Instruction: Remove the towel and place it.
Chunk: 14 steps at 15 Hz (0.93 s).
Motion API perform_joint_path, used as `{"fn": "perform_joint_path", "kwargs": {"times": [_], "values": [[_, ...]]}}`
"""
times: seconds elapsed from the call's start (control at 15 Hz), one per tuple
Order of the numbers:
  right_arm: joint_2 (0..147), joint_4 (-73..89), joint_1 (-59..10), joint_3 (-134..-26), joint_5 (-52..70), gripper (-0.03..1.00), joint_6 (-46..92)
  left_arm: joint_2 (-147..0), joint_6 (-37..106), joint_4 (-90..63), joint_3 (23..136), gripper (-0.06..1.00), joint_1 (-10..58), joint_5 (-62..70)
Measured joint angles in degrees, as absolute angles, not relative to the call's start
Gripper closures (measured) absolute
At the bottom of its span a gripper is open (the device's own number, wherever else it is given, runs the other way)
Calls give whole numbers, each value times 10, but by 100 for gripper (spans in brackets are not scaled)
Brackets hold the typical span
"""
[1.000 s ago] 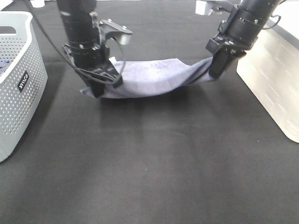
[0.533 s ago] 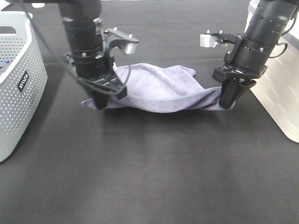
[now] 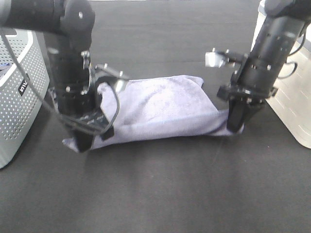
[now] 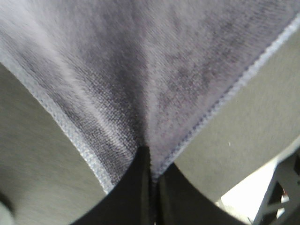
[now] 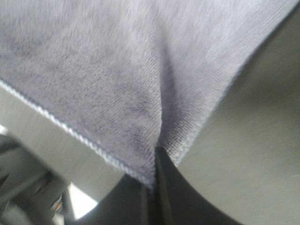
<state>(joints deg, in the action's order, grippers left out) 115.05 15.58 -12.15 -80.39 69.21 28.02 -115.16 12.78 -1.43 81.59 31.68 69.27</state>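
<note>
The grey-blue towel (image 3: 158, 109) is stretched between my two grippers over the black table, its far part lying on the cloth. My left gripper (image 3: 83, 143) is shut on the towel's near left corner, low by the table. My right gripper (image 3: 234, 127) is shut on the near right corner. In the left wrist view the towel (image 4: 150, 75) fans out from the pinched fingertips (image 4: 151, 178), its stitched hem showing. The right wrist view shows the same: the towel (image 5: 122, 70) gathered into the shut fingers (image 5: 154, 183).
A white perforated basket (image 3: 19, 92) stands at the left edge, close to my left arm. A cream-white box (image 3: 291, 92) stands at the right edge behind my right arm. The black table (image 3: 160, 189) stretches toward the front.
Both grippers have moved toward the front and lower, dragging the towel with them. The towel has spread out flatter on the table behind them.
</note>
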Motion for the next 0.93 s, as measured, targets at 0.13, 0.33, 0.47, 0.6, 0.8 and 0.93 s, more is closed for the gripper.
{"fn": "perform_joint_path", "kwargs": {"times": [0.13,0.33,0.47,0.6,0.8,0.93], "values": [[1132,133,-146,-769,692,96,280,-1152,157,-12,795,94,317,692],[1106,127,-149,-710,690,96,282,-1152,206,-12,794,94,317,692],[1093,130,-149,-670,664,96,289,-1152,221,-12,794,94,317,692],[1078,151,-149,-621,618,93,337,-1152,245,-11,794,94,317,692],[1077,174,-149,-583,582,91,378,-1152,251,-12,794,94,317,692],[1077,175,-149,-566,556,90,388,-1152,260,-23,792,94,317,692]]}}
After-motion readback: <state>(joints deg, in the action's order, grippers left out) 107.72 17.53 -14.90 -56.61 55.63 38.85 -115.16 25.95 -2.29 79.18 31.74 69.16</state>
